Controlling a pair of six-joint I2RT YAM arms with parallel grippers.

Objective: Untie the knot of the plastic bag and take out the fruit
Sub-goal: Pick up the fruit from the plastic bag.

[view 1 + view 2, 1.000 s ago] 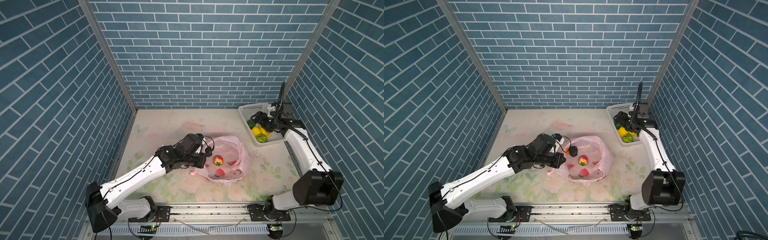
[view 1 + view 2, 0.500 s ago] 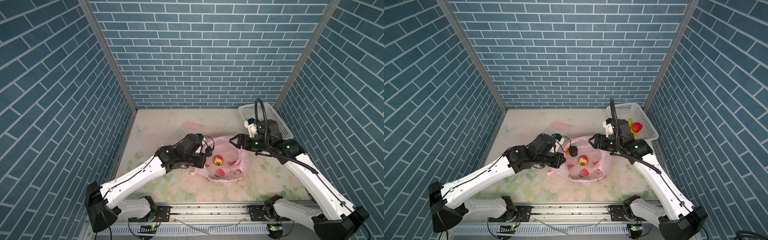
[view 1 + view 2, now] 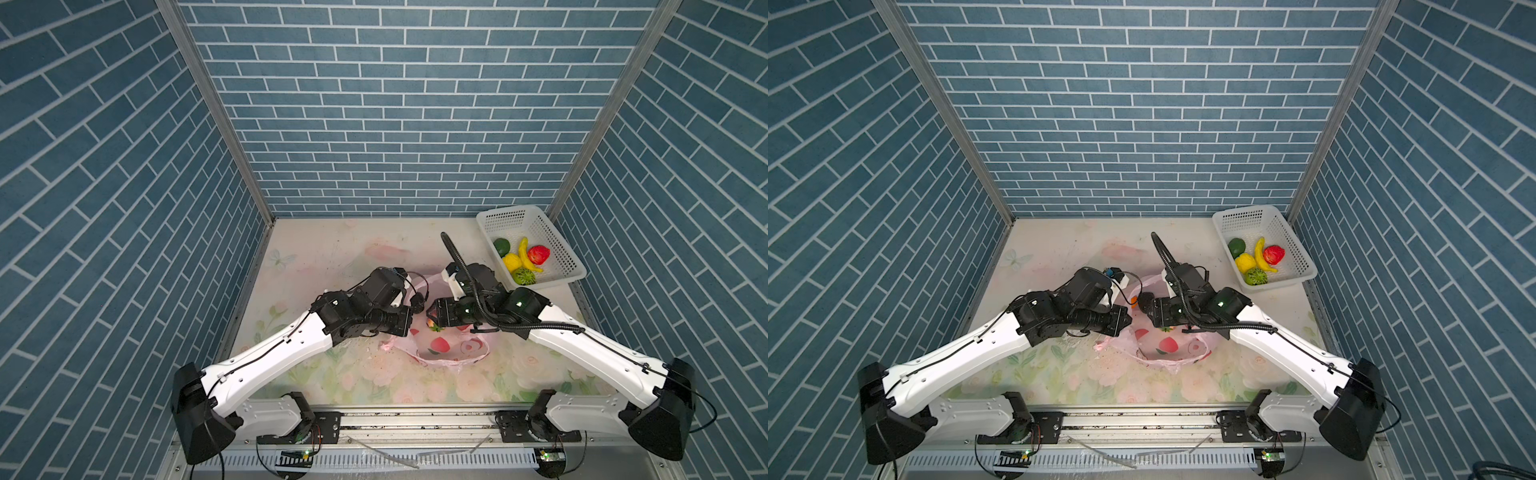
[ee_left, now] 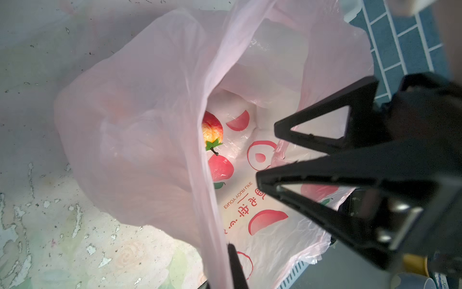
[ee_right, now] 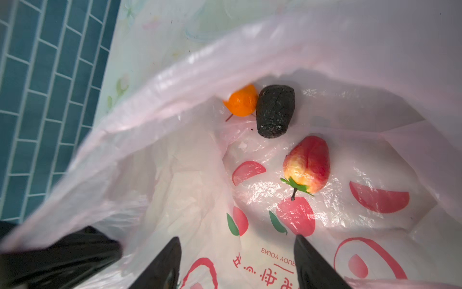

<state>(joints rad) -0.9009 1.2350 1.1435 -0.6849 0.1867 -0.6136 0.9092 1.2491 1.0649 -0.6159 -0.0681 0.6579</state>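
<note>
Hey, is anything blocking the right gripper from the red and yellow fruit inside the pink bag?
Nothing visible does. The right gripper is open over the mouth of the plastic bag, and the red-yellow fruit lies uncovered inside.

Blue brick walls [image 3: 415, 104], floral tabletop [image 3: 316, 249]

Open pink bag [image 5: 175, 187] holds strawberry [image 5: 307, 162], orange [image 5: 241, 101] and dark fruit [image 5: 275, 110]

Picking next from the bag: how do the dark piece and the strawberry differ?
The dark piece is black and rough; the strawberry is red-yellow with a green stem. The dark piece touches the orange fruit; the strawberry lies apart. Both lie loose inside the open plastic bag.
</note>
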